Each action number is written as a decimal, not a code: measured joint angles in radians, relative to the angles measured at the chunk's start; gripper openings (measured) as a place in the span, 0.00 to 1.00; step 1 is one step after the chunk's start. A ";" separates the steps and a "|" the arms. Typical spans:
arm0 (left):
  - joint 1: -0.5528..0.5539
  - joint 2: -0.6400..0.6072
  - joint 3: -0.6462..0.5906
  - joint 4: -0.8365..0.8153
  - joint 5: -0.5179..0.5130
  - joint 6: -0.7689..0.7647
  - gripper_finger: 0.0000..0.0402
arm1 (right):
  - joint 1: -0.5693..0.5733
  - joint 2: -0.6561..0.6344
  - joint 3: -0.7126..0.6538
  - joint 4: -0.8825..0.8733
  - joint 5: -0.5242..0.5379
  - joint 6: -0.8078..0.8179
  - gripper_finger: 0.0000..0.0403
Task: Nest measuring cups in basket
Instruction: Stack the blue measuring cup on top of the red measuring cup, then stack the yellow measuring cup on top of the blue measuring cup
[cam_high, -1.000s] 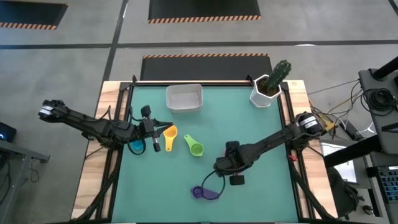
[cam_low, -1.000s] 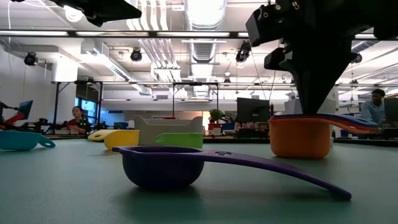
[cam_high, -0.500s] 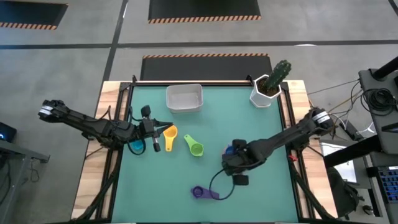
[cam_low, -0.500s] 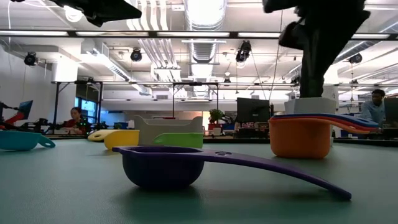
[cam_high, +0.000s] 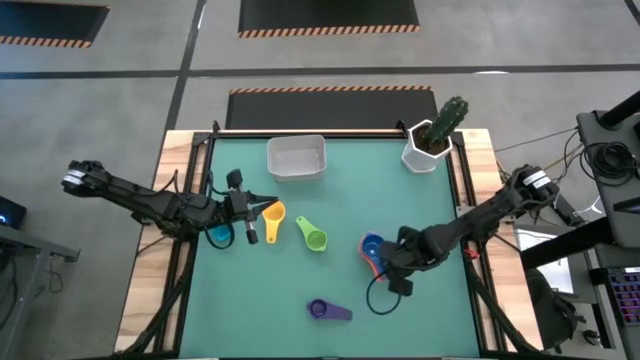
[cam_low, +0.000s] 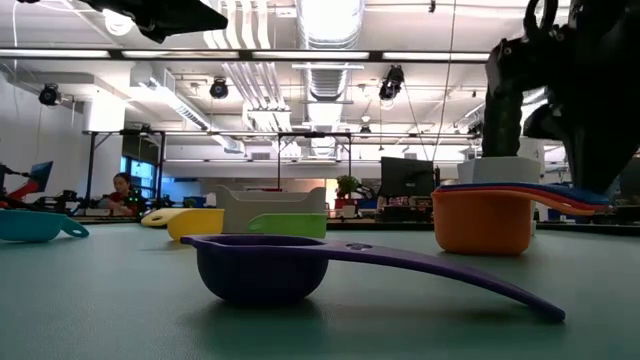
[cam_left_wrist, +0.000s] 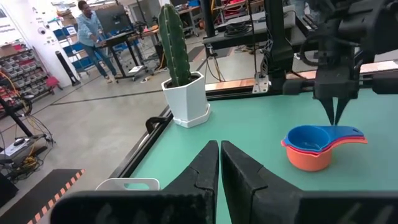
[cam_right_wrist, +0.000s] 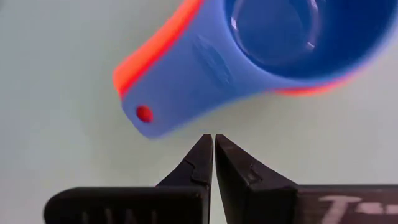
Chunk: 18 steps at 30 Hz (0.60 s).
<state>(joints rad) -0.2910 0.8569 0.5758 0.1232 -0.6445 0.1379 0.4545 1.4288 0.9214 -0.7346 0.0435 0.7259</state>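
Note:
A nested stack of blue, red and orange measuring cups stands on the green mat at centre right. My right gripper is shut and points steeply down just beside the stack's handle end, apart from it. On the mat lie single cups: purple, green, yellow and teal. The white basket stands at the far edge. My left gripper is shut and waits level above the mat's left side, near the yellow and teal cups.
A white pot with a green cactus stands at the far right corner. The mat's raised frame runs along its sides. In the low view the purple cup lies nearest, its long handle pointing right. People are at desks in the room beyond.
My right gripper has moved from above the stack toward the table's right edge, sinking a little while its wrist rolled, and has stayed shut. The stack has kept its place and now shows uncovered in the high view.

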 joint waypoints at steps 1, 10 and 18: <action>0.000 0.000 0.000 0.001 0.000 0.000 0.00 | 0.000 0.000 -0.012 0.031 -0.001 -0.001 0.02; 0.000 0.000 0.000 0.001 0.000 0.000 0.00 | -0.001 -0.002 -0.011 0.105 -0.001 -0.026 0.02; 0.000 0.000 0.000 0.003 0.001 -0.012 0.00 | 0.002 -0.011 0.008 0.021 0.001 -0.038 0.02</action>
<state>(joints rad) -0.2910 0.8567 0.5758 0.1257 -0.6438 0.1259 0.4563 1.4181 0.9298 -0.7133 0.0443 0.6883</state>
